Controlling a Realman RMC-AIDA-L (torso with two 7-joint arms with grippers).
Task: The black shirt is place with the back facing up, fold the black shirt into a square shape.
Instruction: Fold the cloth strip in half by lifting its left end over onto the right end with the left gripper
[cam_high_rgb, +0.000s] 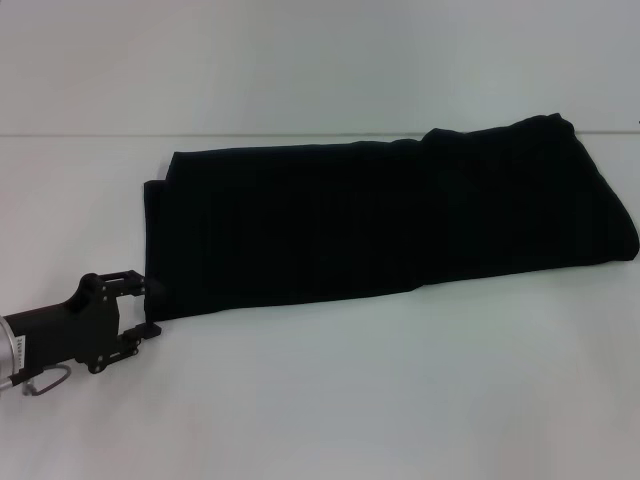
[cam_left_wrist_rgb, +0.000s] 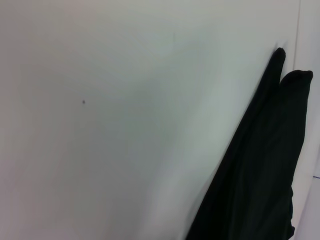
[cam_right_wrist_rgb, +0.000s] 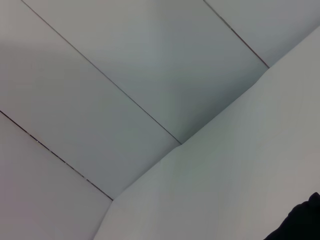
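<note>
Left gripper (cam_high_rgb: 150, 305) jaws touching folded black shirt (cam_high_rgb: 390, 225) corner

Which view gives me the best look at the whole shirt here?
The head view: the shirt lies there entire, folded into a long band on the table, with the left gripper at its near-left corner. The left wrist view shows one edge, the right wrist view only a corner.
</note>
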